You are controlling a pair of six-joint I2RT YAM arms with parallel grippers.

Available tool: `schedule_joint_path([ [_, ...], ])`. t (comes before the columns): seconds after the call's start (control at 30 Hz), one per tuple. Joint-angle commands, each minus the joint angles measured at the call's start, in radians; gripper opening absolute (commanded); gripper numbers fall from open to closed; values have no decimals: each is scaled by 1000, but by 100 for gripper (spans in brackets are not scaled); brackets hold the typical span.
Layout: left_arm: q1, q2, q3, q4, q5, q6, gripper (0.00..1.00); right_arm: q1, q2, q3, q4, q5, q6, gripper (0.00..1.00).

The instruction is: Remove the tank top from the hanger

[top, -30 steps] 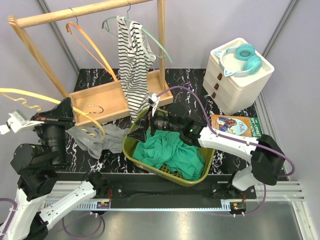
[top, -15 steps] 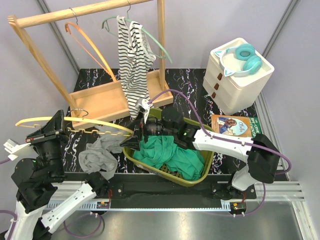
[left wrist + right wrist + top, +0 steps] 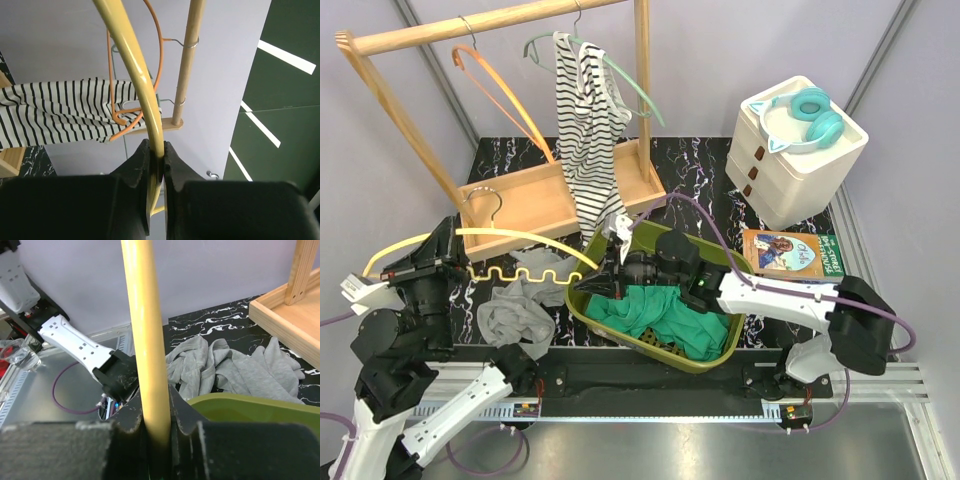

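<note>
1. The yellow hanger (image 3: 127, 55) was held at both ends. The fingers of the left gripper (image 3: 156, 160) were closed tightly on one end of its arc, and the right gripper (image 3: 156, 410) was clamped on the other end.
2. The grey tank top (image 3: 515, 305) was found crumpled on the table (image 3: 700, 160), below the hanger and just beside the green basket (image 3: 720, 350). It was judged to be fully off. No strap was caught on the wavy lower bar.
3. The step in hand was judged to be the passing of the hanger to the right gripper. To do it well, the left gripper should now let go, so that the hanger is carried away by the right gripper alone.
4. Care was judged necessary near the basket rim and the wooden rack (image 3: 550, 195), because the hanger's hook was near the rack's tray.
5. Only in the top view were both grippers, the hanger and the tank top seen together.
6. In the left wrist view the grip was shown closely, with the striped garment (image 3: 60, 110) and an orange hanger (image 3: 160, 50) behind, but no tank top.
7. In the right wrist view the tank top's folds on the table were shown clearly.
</note>
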Motion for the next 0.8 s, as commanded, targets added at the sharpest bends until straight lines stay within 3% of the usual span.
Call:
schedule_joint_path([
  [0.0, -6, 46, 28, 39, 93, -39, 4, -4, -102, -45, 88, 170, 54, 0],
  [0.1, -5, 34, 4, 21, 109, -5, 33, -2, -176, -76, 29, 231, 68, 0],
  [0.13, -5, 28, -7, 21, 125, 12, 56, -2, -196, -79, -2, 246, 68, 0],
  [0.23, -5, 3, -50, 22, 192, 122, 78, -2, -291, -114, -107, 312, 71, 0],
  [0.33, -6, -24, -85, 114, 368, 356, 83, -2, -401, -159, -232, 329, 71, 0],
  [0.37, -5, -43, -95, 143, 431, 501, 85, -4, -456, -171, -269, 328, 73, 0],
  [0.47, -6, -67, -87, 133, 583, 637, 87, -2, -582, -224, -393, 303, 109, 0],
  [0.67, -6, -124, -26, -64, 530, 745, 88, -4, -785, -320, -557, 367, 172, 0],
  [0.77, -5, -172, -30, -100, 441, 786, 89, -5, -796, -288, -639, 473, 160, 0],
])
